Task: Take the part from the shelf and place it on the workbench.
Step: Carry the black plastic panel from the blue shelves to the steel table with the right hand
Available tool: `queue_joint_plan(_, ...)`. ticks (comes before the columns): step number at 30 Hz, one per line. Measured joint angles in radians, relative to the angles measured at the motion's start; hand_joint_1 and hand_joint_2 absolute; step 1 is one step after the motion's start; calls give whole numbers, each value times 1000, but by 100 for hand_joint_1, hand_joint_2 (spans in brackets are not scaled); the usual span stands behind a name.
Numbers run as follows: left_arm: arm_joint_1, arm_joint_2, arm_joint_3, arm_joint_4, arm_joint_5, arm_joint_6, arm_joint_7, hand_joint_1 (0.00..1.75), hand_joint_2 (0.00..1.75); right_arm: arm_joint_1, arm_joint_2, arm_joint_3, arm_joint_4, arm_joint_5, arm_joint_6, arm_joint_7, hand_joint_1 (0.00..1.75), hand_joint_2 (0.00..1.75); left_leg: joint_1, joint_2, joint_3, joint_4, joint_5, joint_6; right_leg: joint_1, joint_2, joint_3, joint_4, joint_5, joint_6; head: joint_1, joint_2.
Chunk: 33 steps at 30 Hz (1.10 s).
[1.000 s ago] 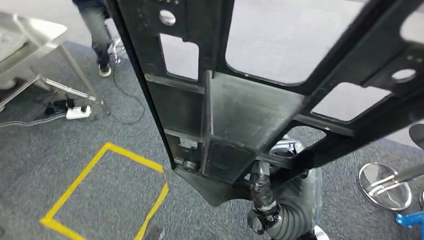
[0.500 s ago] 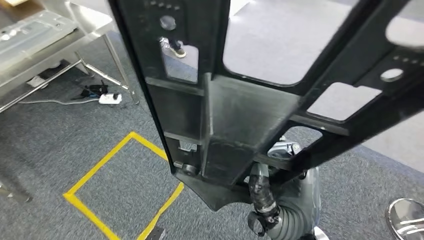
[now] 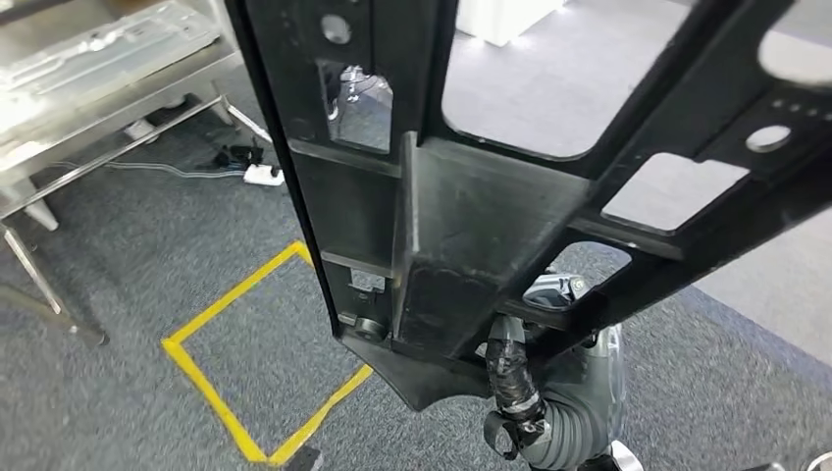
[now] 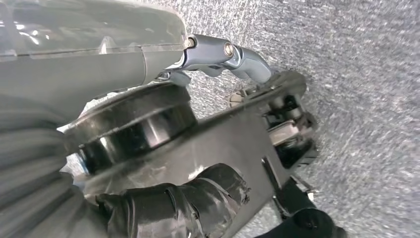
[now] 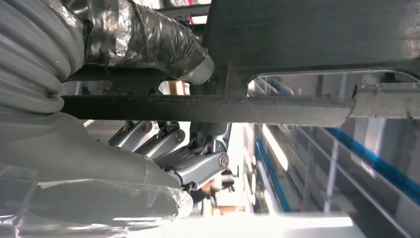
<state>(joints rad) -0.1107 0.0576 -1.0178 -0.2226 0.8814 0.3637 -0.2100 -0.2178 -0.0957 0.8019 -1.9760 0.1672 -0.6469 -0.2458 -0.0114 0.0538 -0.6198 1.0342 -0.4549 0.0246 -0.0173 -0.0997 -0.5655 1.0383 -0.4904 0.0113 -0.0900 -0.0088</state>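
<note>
- The big black part (image 3: 461, 226) is up close in front of the robot, off the shelf, over the grey floor (image 3: 118, 275).
- The right hand (image 5: 163, 158) grasps it with its fingers (image 5: 198, 166); the left hand (image 4: 148, 148) grips its end too.
- The yellow tape square (image 3: 265, 363) and the metal desk (image 3: 88, 69), far left, have slid right in the view, so the robot is turning, maybe toward the desk.
</note>
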Motion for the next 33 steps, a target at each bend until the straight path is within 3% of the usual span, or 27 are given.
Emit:
queue_joint_plan(2,1,0,0,0,0,0,5,0,175,-1,1,0,0,-6,2,-1,175,175,-2,-19,3,-7,4,6,1,-15,6,-8,-1,12,0,0)
queue_joint_plan(4,5,0,0,0,-1,0,11,0,175,-3,2,0,0,-27,10,-5,175,175,4,-39,14,-25,13,15,0,11,6,6,-16,22,1,0)
queue_joint_plan(5,6,0,0,1,-2,0,15,0,175,-4,2,0,0,-41,17,-9,175,175,8,-49,21,-33,17,19,-1,37,-8,39,-37,25,3,0)
queue_joint_plan(7,3,0,0,2,-3,0,20,0,175,-4,2,0,0,-63,27,-18,175,175,12,-70,23,-38,20,25,-2,84,-70,163,-96,26,7,0)
queue_joint_plan(8,1,0,0,2,-3,0,22,0,175,-3,1,0,1,-70,31,-20,175,175,12,-82,23,-37,20,27,-2,92,-104,226,-116,26,8,0)
queue_joint_plan(9,1,-1,0,2,-3,-1,23,0,175,-3,1,0,2,-74,33,-20,175,175,11,-96,23,-36,19,27,-2,95,-128,262,-118,26,9,0)
queue_joint_plan(10,1,-1,0,2,-3,-1,24,0,175,-3,1,0,2,-76,34,-21,175,175,11,-110,23,-34,18,27,-2,97,-134,260,-100,27,9,0)
queue_joint_plan(11,2,-1,0,2,-3,-1,25,0,175,-3,0,0,3,-76,35,-21,175,175,12,-125,24,-30,16,26,-3,101,-121,219,-64,26,9,0)
queue_joint_plan(13,2,-1,0,2,-3,-1,27,0,175,-4,0,0,3,-76,35,-23,175,175,12,-152,21,-17,8,19,-9,136,-68,85,5,26,10,0)
queue_joint_plan(15,1,-1,0,2,-4,-2,28,0,175,-4,0,0,3,-76,36,-26,175,175,12,-176,11,-5,2,8,-12,169,-35,10,23,22,10,0)
queue_joint_plan(17,2,-1,0,2,-5,-2,30,0,175,-4,1,0,3,-76,36,-30,175,175,16,-195,2,-5,2,-3,-10,161,-29,3,19,12,10,0)
queue_joint_plan(18,5,0,0,3,-6,-2,30,0,175,-5,1,0,3,-76,37,-32,175,175,17,-191,0,-2,1,-9,-10,150,-25,0,21,6,10,0)
queue_joint_plan(19,7,0,0,3,-6,-2,31,0,175,-6,2,0,3,-76,37,-33,175,175,17,-172,-6,10,-6,-14,-11,139,-20,-5,22,0,7,0)
queue_joint_plan(22,3,1,0,4,-8,-2,32,0,175,-6,4,0,4,-76,37,-35,175,175,17,-86,-72,143,-71,-29,-11,99,-6,-12,18,-14,-3,0)
queue_joint_plan(24,-1,1,0,4,-9,-3,32,0,175,-6,4,0,6,-76,37,-35,175,175,23,-71,-125,240,-101,-37,-9,69,-2,-12,13,-17,-3,0)
queue_joint_plan(25,-1,1,0,4,-9,-3,32,0,175,-5,4,0,7,-76,37,-35,175,175,25,-67,-130,247,-93,-39,-9,56,-1,-11,10,-17,-4,0)
queue_joint_plan(26,0,1,0,4,-9,-4,31,0,175,-5,4,0,8,-76,37,-35,175,175,26,-62,-117,219,-70,-39,-9,44,1,-10,7,-15,-4,0)
queue_joint_plan(28,1,1,0,4,-9,-5,26,0,175,-5,4,0,9,-76,37,-35,175,175,22,-28,-49,92,-11,-33,-8,23,8,-9,0,-9,-4,0)
queue_joint_plan(30,-1,1,0,4,-9,-7,17,0,175,-6,4,0,9,-77,37,-35,175,175,14,1,-4,6,10,-23,-4,5,15,-11,-6,2,-2,0)
queue_joint_plan(31,-2,1,0,4,-8,-9,13,0,175,-6,4,0,9,-77,37,-35,175,175,9,3,-2,-3,5,-18,-2,-3,17,-13,-7,7,-2,0)
queue_joint_plan(33,0,1,0,4,-6,-13,7,0,175,-6,5,0,8,-77,37,-35,175,175,10,-20,0,-9,8,-7,-1,-18,23,-19,-15,20,-1,0)
